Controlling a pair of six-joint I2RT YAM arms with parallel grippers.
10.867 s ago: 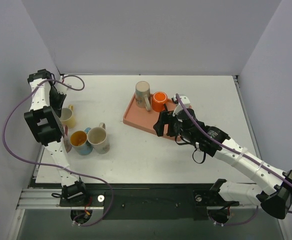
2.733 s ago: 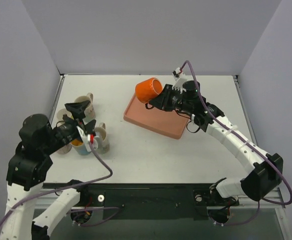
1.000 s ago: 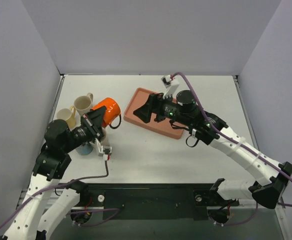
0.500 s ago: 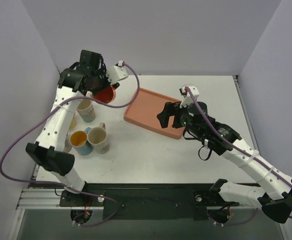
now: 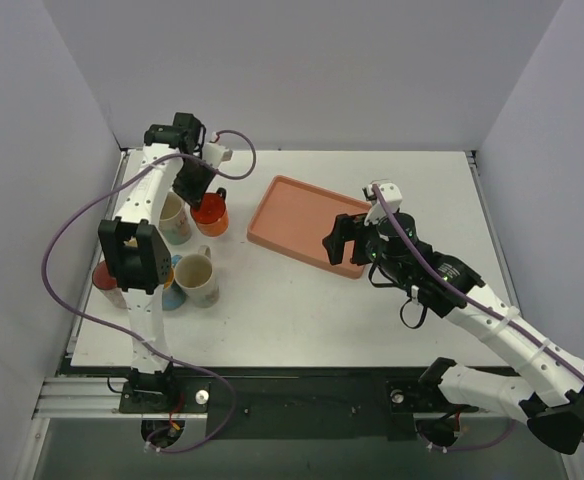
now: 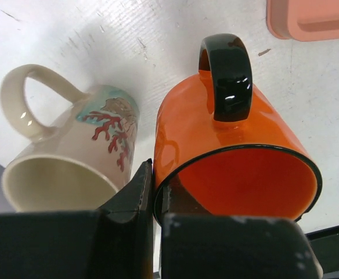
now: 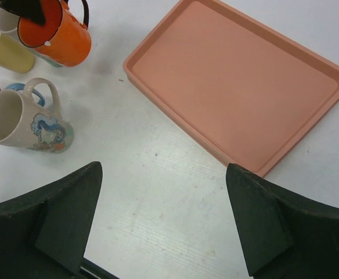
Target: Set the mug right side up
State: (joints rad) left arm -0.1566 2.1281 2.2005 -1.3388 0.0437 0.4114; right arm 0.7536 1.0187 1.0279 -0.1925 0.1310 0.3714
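Note:
The orange mug [image 5: 210,213] with a black handle [image 6: 227,75] is mouth up, slightly tilted, at the back left of the table next to a cream coral-print mug [image 5: 173,219]. My left gripper [image 5: 194,186] is shut on its rim [image 6: 152,187], one finger inside and one outside. I cannot tell whether its base touches the table. It also shows in the right wrist view [image 7: 57,36]. My right gripper [image 7: 162,168] is open and empty over bare table by the near edge of the pink tray [image 5: 302,222].
The pink tray [image 7: 239,81] has nothing in it. The coral-print mug [image 6: 71,157] almost touches the orange mug. A cream blue-print mug [image 7: 24,119], a yellow mug [image 7: 4,43] and other mugs [image 5: 160,280] cluster at the left.
My left gripper has brought the orange mug to beside the coral-print mug. My right gripper has drawn back a little from the tray.

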